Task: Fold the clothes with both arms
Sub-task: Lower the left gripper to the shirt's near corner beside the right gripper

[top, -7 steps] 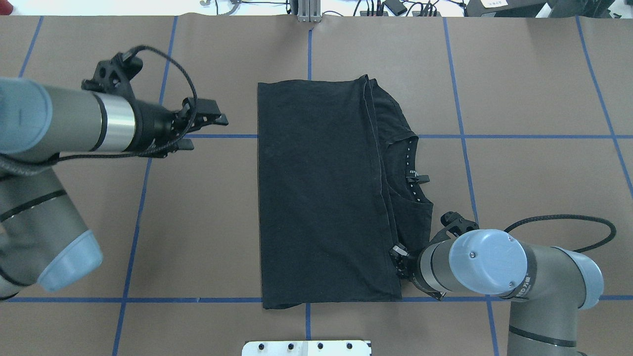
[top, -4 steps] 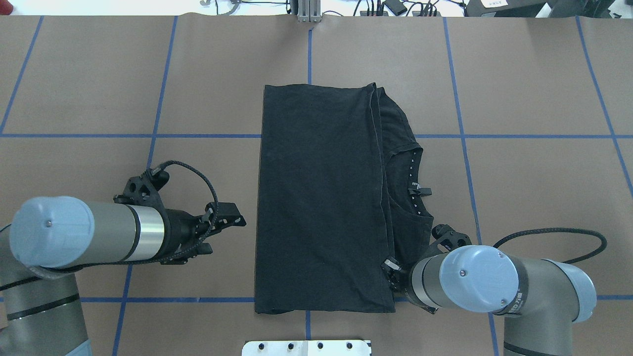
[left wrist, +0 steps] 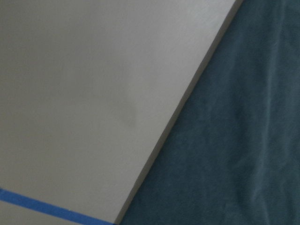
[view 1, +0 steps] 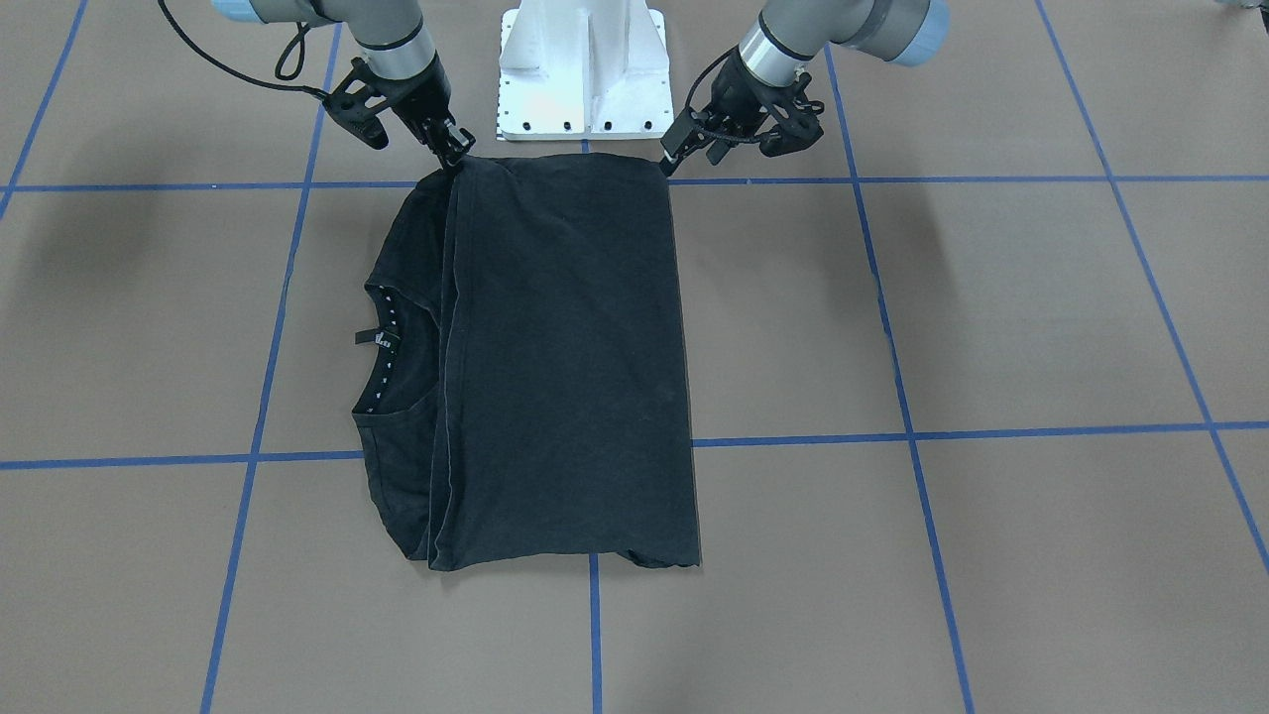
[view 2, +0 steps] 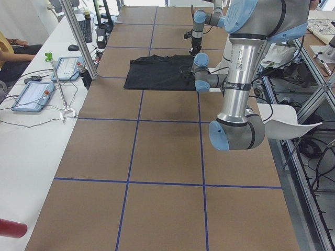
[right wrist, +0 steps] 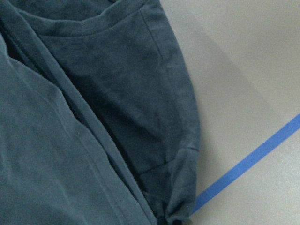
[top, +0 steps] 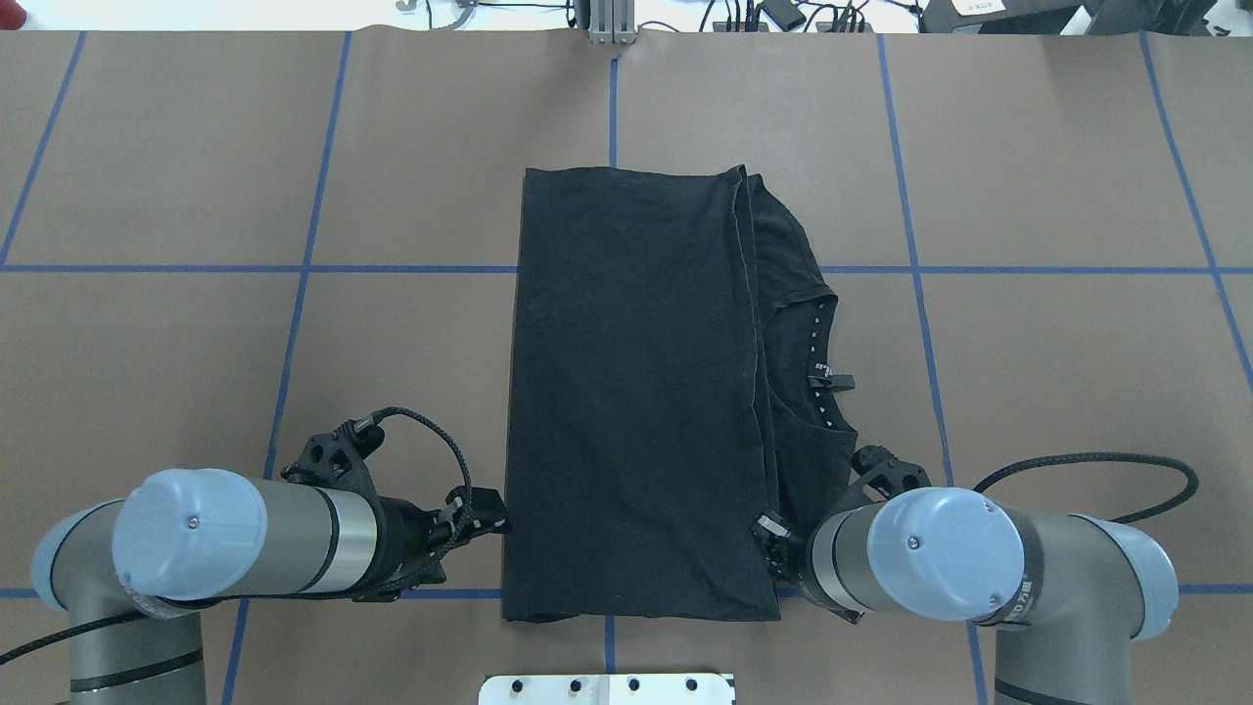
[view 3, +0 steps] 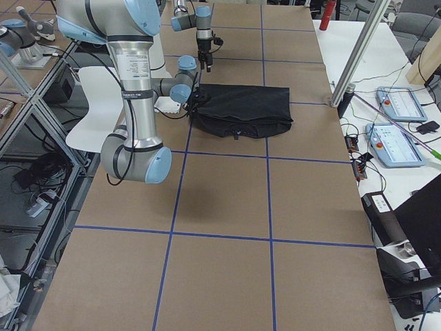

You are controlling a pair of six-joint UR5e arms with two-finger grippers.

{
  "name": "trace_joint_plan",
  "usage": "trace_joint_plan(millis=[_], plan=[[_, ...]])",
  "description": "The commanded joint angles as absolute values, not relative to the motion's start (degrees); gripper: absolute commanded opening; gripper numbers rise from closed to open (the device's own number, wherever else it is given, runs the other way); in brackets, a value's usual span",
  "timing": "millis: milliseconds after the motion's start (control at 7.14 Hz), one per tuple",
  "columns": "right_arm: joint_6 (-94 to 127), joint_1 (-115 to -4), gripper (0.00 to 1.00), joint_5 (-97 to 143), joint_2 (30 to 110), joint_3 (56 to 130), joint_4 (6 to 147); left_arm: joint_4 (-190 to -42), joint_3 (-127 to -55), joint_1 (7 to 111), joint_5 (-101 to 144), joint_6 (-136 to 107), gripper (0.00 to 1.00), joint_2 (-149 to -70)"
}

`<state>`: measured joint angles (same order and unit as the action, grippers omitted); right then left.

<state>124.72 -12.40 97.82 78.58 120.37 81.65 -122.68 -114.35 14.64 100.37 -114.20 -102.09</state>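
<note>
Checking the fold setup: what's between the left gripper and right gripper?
The black T-shirt lies there: its robot-side edge runs from left gripper to right gripper; the front-facing view shows it.

matt black cloth t-shirt (top: 636,392) on smooth matt brown paper table (top: 1057,392).

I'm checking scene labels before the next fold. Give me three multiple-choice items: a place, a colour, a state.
1. The left gripper and right gripper are at which edge of the T-shirt?
A the far one
B the one nearest the base plate
C its middle

2. Grid lines on the table are:
A red
B white
C blue

3. The T-shirt is:
A folded flat
B hanging in the air
C crumpled in a heap

1 B, both sit at its corners by the base plate; 2 C, they show blue on brown; 3 A, layers lie flat, collar showing.
</note>
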Motion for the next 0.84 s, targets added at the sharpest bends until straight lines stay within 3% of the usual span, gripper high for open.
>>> trace_joint_plan(millis=[0, 700], plan=[[124.7, -12.8, 0.00, 97.8, 78.6, 120.4, 81.7, -122.8, -112.9, 12.3, 98.9, -114.4, 0.85, -102.5], [124.6, -13.3, 0.00, 97.9, 78.6, 120.4, 81.7, -122.8, -109.2, 10.8, 97.9, -116.8, 0.72, -105.8]])
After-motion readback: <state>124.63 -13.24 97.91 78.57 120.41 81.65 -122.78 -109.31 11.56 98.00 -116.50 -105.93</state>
